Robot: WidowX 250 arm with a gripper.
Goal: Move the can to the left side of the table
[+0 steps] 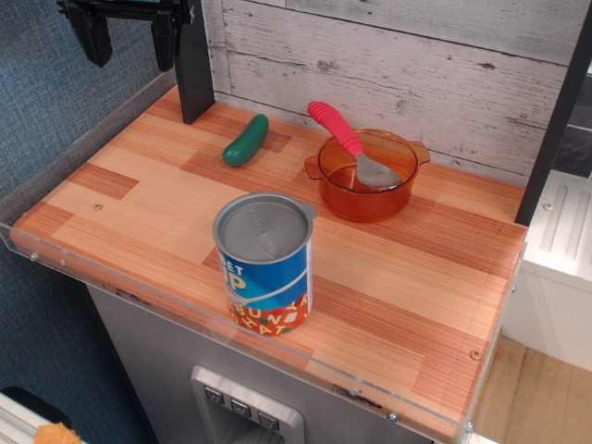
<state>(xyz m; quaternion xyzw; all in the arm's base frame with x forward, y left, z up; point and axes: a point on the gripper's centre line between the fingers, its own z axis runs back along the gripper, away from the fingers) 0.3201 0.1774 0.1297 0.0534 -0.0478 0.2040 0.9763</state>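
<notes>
The can [265, 262] stands upright near the front middle of the wooden table [139, 208]. It has a grey metal lid, a blue label with white letters and a red-orange lower band. My gripper [128, 42] hangs at the top left, high above the table's back left corner and far from the can. Its two black fingers [92, 37] stand apart with nothing between them.
An orange transparent bowl [367, 176] with a pink-handled spoon [344, 135] sits behind the can on the right. A green cucumber-like toy [246, 141] lies at the back middle. A black post [194, 65] rises at the back left. A clear acrylic rim [139, 296] edges the front.
</notes>
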